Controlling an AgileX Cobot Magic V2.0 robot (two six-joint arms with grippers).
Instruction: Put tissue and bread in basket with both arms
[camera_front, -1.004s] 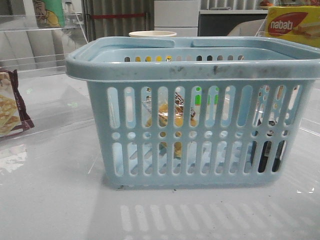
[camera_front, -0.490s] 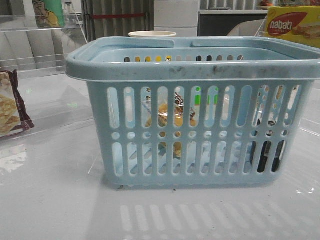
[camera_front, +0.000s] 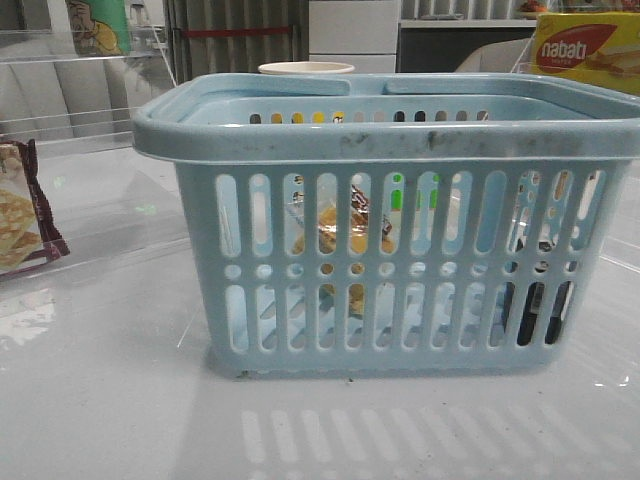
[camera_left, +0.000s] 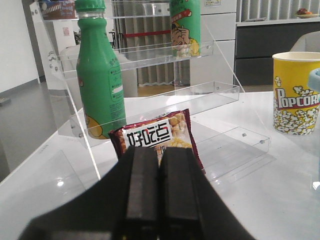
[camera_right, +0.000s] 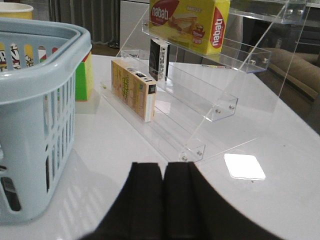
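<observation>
Blue plastic: one basket (camera_front: 400, 140) fills centre frame in the front view, standing on a white table (camera_front: 100, 400). One bread (camera_front: 340, 235) bag shows through the slots at centre, inside the basket, leaning. One tissue (camera_front: 535, 310) pack, dark, sits low at the basket's right end, seen through the lower right slots. One snack bag (camera_front: 25, 205) at the left edge, one cup rim (camera_front: 305, 68) behind the basket, one Nabati box (camera_front: 585, 50) at upper right.

Left wrist view: one left gripper (camera_left: 159, 195), black fingers pressed together, nothing between them, at bottom centre. One snack bag just above it in frame, one green bottle (camera_left: 100, 75) upper left on a clear rack (camera_left: 165, 55), one popcorn cup (camera_left: 295, 92) at right.

Right wrist view: one right gripper (camera_right: 164, 200), fingers pressed together, holding nothing, bottom centre. Basket at left edge. One clear rack (camera_right: 200, 100) centre, holding one tan box (camera_right: 132, 87), one dark box (camera_right: 159, 59) and the Nabati box at top. Neither arm shows in the front view.
</observation>
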